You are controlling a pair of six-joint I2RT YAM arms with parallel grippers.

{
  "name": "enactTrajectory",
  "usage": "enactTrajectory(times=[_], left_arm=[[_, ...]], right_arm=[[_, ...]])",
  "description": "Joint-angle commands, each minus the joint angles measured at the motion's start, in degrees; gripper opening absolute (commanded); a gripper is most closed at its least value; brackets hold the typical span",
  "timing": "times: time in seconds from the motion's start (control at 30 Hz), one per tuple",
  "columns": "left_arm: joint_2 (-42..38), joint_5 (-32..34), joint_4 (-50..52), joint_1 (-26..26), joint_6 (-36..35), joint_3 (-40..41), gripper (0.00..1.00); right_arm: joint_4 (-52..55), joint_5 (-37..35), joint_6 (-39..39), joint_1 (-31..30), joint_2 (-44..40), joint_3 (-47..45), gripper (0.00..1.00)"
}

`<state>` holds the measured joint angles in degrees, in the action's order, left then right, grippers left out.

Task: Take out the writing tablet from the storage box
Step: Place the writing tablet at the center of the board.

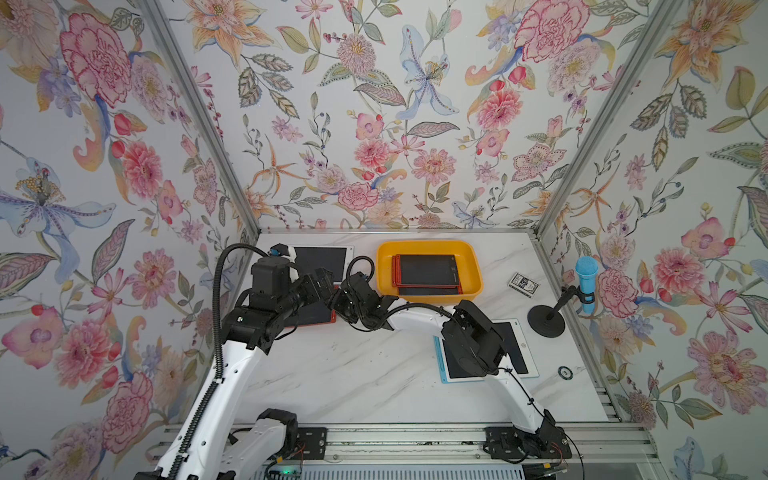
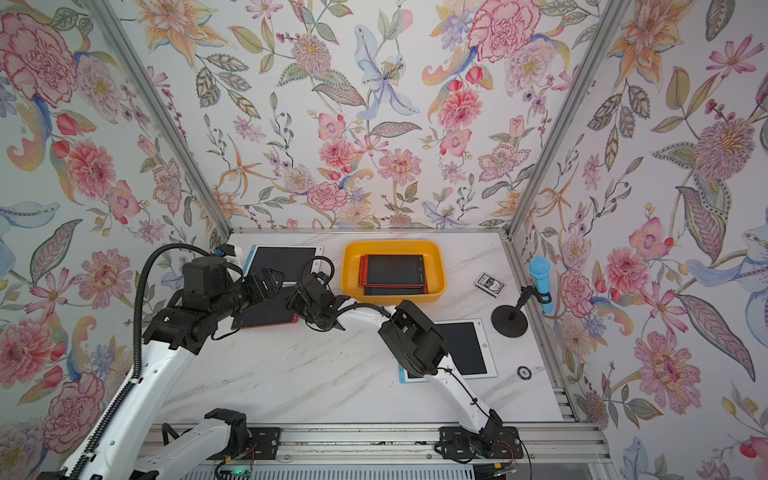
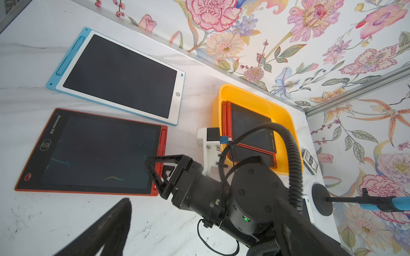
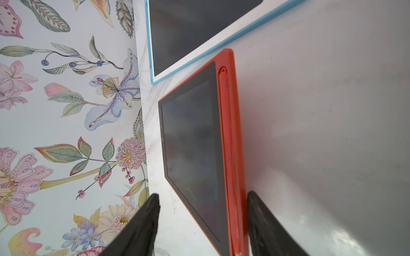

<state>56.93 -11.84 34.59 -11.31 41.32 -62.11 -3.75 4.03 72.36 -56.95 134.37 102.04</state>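
Your writing tablet (image 3: 93, 153): orange-red frame, dark screen, flat on counter (image 3: 155, 221), outside yellow storage box (image 3: 257, 97). Right pincer (image 4: 202, 194) parted astride its edge; left pincer (image 1: 326, 277) spread wide.

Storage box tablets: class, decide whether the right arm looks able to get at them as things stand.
Probably yes: the storage box is open-topped, near the right gripper, and nothing covers the top tablet. Its jaws stand open at the loose red tablet.
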Motion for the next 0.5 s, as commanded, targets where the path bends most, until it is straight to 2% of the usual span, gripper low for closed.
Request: enactTrajectory(times=[0.0, 0.33, 0.47], left_arm=[[-1.1, -1.1, -0.9, 0.8, -0.1, 0.6, 1.0], [-1.5, -1.6, -1.2, 1.4, 0.0, 1.2, 1.0], [-1.5, -1.6, -1.3, 1.6, 0.0, 1.5, 1.0]], right_arm=[[5.8, -3.3, -2.7, -0.8, 0.2, 3.4, 0.62], [10.3, -7.9, -4.3, -1.5, -2.8, 3.0, 0.62], [11.6, -9.2, -9.1, -1.5, -5.6, 3.7, 0.62]])
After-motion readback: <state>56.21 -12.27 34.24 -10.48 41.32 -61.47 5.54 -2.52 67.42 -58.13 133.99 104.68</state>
